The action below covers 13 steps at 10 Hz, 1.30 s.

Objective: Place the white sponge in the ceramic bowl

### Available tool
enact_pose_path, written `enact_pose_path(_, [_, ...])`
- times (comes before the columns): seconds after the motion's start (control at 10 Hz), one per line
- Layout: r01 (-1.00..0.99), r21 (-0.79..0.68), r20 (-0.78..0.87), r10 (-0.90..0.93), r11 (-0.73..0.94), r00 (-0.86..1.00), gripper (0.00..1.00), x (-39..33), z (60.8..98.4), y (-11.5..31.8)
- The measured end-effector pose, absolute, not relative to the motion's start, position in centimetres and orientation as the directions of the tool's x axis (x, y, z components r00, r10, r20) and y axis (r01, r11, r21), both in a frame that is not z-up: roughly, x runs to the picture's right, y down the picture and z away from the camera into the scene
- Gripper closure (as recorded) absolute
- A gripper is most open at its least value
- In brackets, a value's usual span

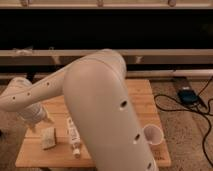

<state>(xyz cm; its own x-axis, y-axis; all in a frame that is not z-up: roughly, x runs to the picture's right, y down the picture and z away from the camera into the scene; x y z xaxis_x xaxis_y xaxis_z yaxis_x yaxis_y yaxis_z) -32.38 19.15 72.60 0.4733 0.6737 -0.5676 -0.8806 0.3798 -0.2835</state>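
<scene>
The white sponge [48, 137] lies flat on the front left of the wooden table [142, 97]. My gripper [47, 119] hangs just above and behind the sponge, at the end of the white arm [100, 110] that sweeps across the whole middle of the view. The ceramic bowl is hidden behind the arm.
A long white tube with print [73, 136] lies just right of the sponge. A small white cup [152, 134] stands near the table's front right corner. A black cable and power block [187, 95] lie on the carpet to the right. A dark shelf runs behind the table.
</scene>
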Motion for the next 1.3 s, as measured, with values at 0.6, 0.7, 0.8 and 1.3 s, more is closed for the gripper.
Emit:
enact_pose_path(0.6, [-0.881, -0.28, -0.634, 0.615, 0.382, 0.468, 0.35, -31.5, 76.1, 21.1])
enact_pose_path(0.7, [-0.879, -0.286, -0.644, 0.603, 0.382, 0.471, 0.35, -31.4, 76.4, 21.7])
enact_pose_path(0.8, [-0.876, -0.299, -0.654, 0.587, 0.379, 0.477, 0.35, -31.4, 76.7, 22.3])
enact_pose_path(1.3, [-0.863, -0.373, -0.688, 0.523, 0.34, 0.504, 0.35, -31.9, 77.8, 24.1])
